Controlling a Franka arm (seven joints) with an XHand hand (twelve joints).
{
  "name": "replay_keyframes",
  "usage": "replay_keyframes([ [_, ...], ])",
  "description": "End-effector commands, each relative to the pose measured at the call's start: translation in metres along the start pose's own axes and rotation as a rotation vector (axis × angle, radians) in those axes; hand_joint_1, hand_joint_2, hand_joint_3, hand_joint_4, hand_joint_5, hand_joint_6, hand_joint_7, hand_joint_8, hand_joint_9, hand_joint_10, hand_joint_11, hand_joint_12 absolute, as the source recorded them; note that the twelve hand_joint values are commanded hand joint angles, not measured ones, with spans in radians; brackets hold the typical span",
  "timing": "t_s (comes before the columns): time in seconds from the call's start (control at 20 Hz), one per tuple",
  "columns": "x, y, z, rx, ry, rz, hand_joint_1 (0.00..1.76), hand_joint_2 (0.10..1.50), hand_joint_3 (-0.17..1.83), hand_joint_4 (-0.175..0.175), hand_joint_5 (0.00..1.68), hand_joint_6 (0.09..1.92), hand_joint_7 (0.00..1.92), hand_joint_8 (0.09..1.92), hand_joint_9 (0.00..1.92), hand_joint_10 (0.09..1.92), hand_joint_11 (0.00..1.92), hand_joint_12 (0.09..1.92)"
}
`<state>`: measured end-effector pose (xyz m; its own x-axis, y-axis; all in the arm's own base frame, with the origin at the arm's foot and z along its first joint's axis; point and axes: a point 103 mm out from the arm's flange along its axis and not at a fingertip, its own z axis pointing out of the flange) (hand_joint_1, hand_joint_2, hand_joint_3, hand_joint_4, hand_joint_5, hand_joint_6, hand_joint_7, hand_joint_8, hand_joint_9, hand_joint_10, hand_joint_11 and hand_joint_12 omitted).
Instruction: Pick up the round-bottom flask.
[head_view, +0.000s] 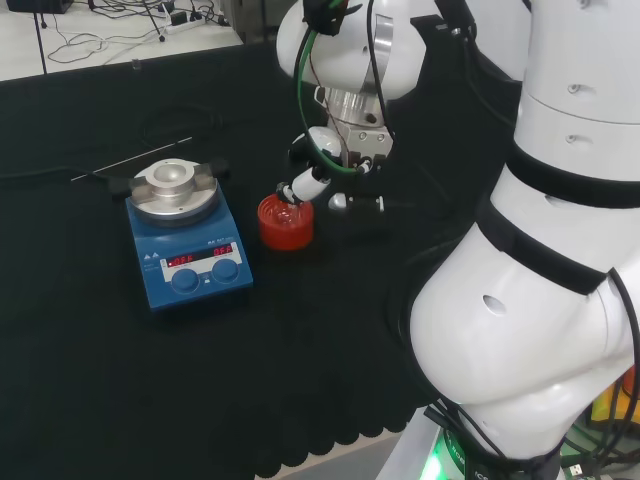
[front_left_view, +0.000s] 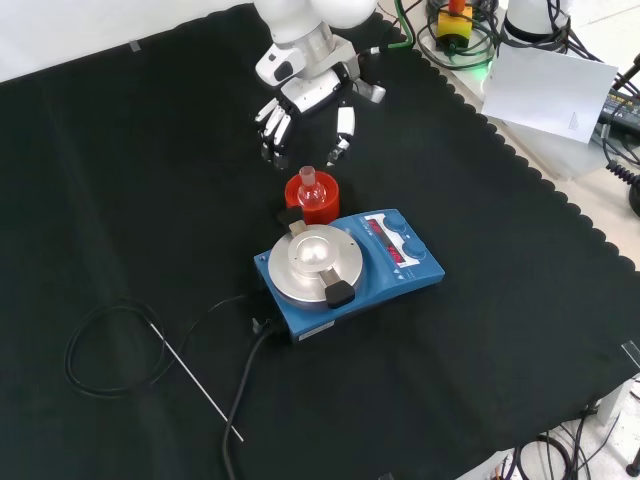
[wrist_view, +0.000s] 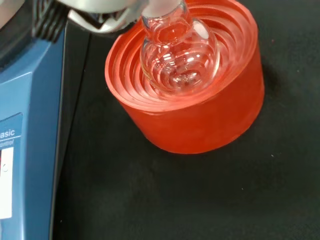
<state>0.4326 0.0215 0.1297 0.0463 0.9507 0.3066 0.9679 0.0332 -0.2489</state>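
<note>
Front view, left to right. A thin rod (front_left_view: 195, 378) and a looped black cable (front_left_view: 100, 345) lie at lower left on the black-clothed counter (front_left_view: 520, 300). At centre the blue stirrer plate (front_left_view: 345, 270) carries its round metal top, and touching its upper edge stands the red ribbed stand (front_left_view: 312, 198), in which the round-bottom flask (front_left_view: 310, 190) sits upright, its long axis vertical and its neck pointing up. The hand (front_left_view: 300, 105) hangs from the top of the frame just above the stand in this view, fingers (front_left_view: 272, 125) and thumb (front_left_view: 343, 130) about half open and bent, pointing down, holding nothing and apart from the glass. The relation that governs the coming move: the flask lies directly below the hand in the frame, roughly in line with the gap between fingers and thumb, so the approach appears to run toward the neck. In the head view the hand (head_view: 330, 170) is just to the upper right of the stand (head_view: 285, 222), with a fingertip near the flask's neck (head_view: 288, 200); contact cannot be confirmed. The wrist view shows the flask (wrist_view: 177, 55) seated centrally in the stand's (wrist_view: 200, 120) ribbed hollow, apparently empty, with the stirrer's blue casing (wrist_view: 30, 125) alongside.
</note>
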Motion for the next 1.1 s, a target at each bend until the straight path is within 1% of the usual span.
replay_keyframes([
  [0.05,0.001,0.006,0.005,-0.011,0.001,-0.009,0.9,0.63,0.62,-0.033,0.58,0.56,0.35,0.74,0.52,0.7,0.15,1.4],
  [0.25,-0.009,0.006,0.003,-0.014,0.014,-0.011,0.9,0.62,0.62,-0.035,0.58,0.58,0.35,0.74,0.52,0.7,0.16,1.41],
  [0.85,-0.009,0.01,0.007,-0.002,0.01,-0.013,0.91,0.62,0.62,-0.039,0.58,0.62,0.36,0.75,0.52,0.7,0.16,1.41],
  [1.05,-0.005,0.018,0.013,0.011,-0.009,-0.007,0.91,0.62,0.62,-0.04,0.58,0.63,0.35,0.75,0.52,0.7,0.16,1.41],
  [1.1,-0.008,0.017,0.011,-0.001,-0.002,-0.013,0.91,0.62,0.62,-0.04,0.58,0.63,0.35,0.75,0.52,0.7,0.16,1.41],
])
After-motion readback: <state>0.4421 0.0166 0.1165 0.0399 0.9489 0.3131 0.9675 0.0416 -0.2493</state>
